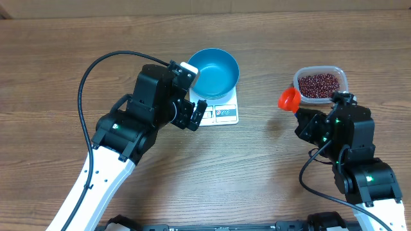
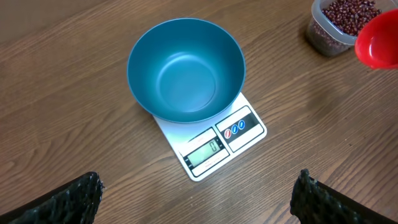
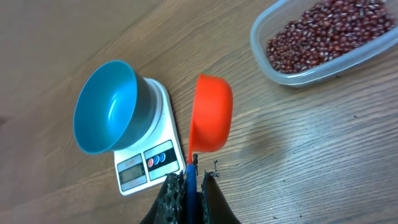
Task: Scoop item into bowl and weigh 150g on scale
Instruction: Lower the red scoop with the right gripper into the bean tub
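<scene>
The empty blue bowl (image 1: 215, 70) (image 2: 186, 68) (image 3: 106, 106) stands on the white scale (image 1: 225, 114) (image 2: 221, 143) (image 3: 146, 158). My left gripper (image 1: 194, 115) (image 2: 199, 186) hovers open above the left edge of the scale, holding nothing. The item, dark red beans (image 1: 319, 83) (image 3: 323, 34) (image 2: 351, 12), fills a clear tub at the right. My right gripper (image 1: 302, 110) (image 3: 194, 171) is shut on the blue handle of an orange-red scoop (image 1: 288, 99) (image 3: 211, 112) (image 2: 379, 40). The scoop hangs between tub and scale and looks empty.
The clear plastic tub (image 1: 340, 76) (image 3: 261, 50) sits at the right rear, close behind my right arm. The left arm's black cable (image 1: 96, 70) loops over the wooden table (image 1: 51, 70) left of the scale.
</scene>
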`<state>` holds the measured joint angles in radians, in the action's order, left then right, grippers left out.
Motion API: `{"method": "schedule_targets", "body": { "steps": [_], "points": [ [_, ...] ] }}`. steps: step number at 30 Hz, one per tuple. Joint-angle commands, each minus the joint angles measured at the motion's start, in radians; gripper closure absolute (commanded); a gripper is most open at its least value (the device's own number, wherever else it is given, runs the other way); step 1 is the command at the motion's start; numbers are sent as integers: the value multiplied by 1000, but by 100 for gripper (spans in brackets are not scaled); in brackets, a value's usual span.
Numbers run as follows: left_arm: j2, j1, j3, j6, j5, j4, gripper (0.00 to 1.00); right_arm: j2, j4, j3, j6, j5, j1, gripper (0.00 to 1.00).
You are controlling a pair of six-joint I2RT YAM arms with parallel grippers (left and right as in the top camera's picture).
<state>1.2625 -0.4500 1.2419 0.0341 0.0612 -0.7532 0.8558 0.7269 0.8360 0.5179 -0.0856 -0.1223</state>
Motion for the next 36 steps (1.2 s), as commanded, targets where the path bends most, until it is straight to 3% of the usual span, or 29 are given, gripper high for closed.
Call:
{"method": "schedule_targets", "body": {
  "steps": [1, 10, 15, 23, 30, 36],
  "points": [
    [7, 3, -12, 18, 17, -1, 0, 1, 12, 37, -129, -51, 0, 96],
    [7, 3, -12, 18, 18, -2, 0, 100, 171, 224, -225, 21, 0, 96],
    [7, 3, -12, 18, 17, -2, 0, 271, 303, 413, -319, 55, 0, 96],
    [7, 3, -12, 18, 17, -2, 0, 498, 406, 614, -318, 245, 20, 96],
    [7, 3, -12, 18, 17, -2, 0, 576, 386, 655, -349, 294, 155, 96],
    [7, 3, -12, 18, 18, -2, 0, 620, 311, 655, -488, 290, 255, 96]
  ]
}}
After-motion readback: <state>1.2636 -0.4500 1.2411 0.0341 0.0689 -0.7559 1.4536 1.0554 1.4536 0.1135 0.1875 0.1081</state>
